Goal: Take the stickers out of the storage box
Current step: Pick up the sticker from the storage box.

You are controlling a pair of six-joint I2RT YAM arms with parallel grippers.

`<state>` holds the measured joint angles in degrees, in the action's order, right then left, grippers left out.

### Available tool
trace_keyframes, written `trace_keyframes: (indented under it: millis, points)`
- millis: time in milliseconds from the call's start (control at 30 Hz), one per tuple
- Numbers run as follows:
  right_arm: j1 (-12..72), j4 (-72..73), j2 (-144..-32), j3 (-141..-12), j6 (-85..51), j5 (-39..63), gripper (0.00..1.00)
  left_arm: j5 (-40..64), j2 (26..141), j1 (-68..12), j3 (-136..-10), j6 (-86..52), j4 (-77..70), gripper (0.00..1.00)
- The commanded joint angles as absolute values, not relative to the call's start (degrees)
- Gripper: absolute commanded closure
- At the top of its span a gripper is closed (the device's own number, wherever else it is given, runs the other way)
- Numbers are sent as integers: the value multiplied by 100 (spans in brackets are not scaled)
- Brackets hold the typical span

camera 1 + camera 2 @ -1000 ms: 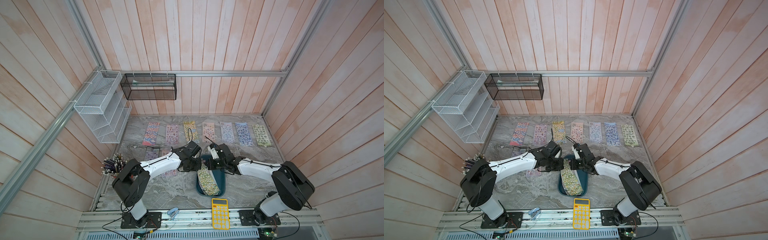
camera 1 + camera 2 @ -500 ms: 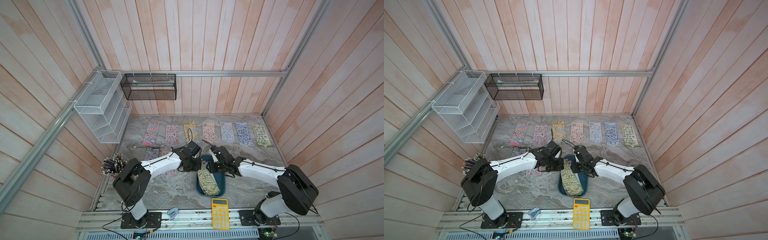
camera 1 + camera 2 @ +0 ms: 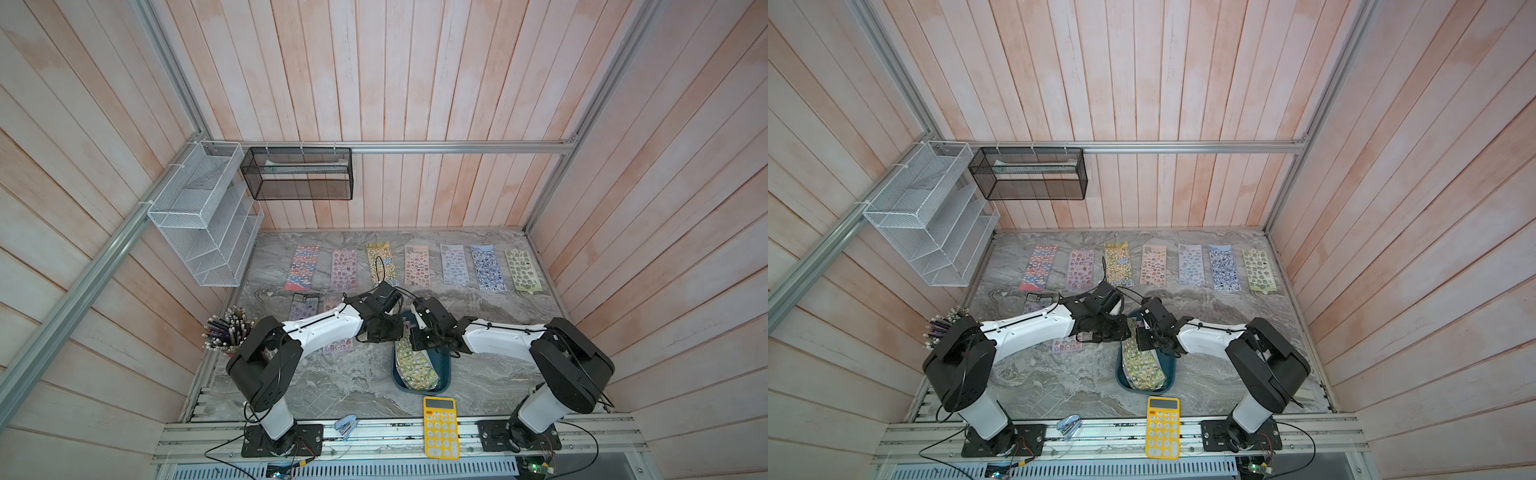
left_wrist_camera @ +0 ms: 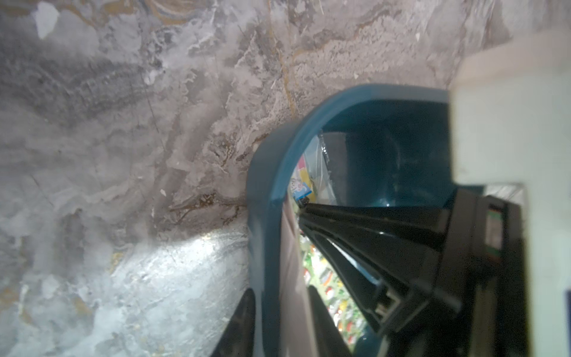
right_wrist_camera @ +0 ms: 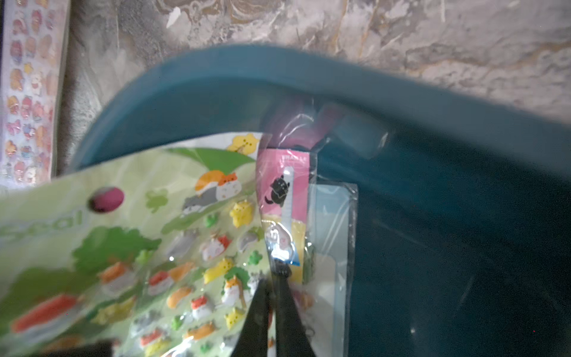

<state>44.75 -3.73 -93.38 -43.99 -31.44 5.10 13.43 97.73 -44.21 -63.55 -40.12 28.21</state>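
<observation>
The left gripper (image 4: 279, 296) stands parted astride the storage box (image 3: 443, 362) wall, gripping nothing. The stickers (image 3: 413, 365) lie piled inside it. The right gripper (image 5: 273, 275) is pressed closed at the green sheet (image 5: 123, 247) edge; whether it holds it is unclear.

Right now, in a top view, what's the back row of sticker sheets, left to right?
Red-blue sheet → pink sheet → yellow sheet → peach-pink sheet → lilac sheet → blue-white sheet → green sheet.
</observation>
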Motion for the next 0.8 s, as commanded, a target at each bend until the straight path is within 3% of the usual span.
trace_keyframes:
  millis: [0,133,367,600,767]
  points:
    - [4491,-385,-9749,-4236,-3250,617,92,1279,9544,-4360,-6530,-3991,2779,56]
    - [4487,-256,-9850,-4211,-3278,712,92,975,9285,-4309,-6534,-3947,2958,47]
    - [4491,-167,-9932,-4175,-3305,742,92,361,8721,-4250,-6447,-3946,3098,42]
    - [4489,-149,-9969,-4174,-3305,742,92,461,8835,-4249,-6392,-3953,3163,43]
    - [4491,-141,-9933,-4158,-3313,713,92,592,9076,-4256,-6386,-3964,3125,49]
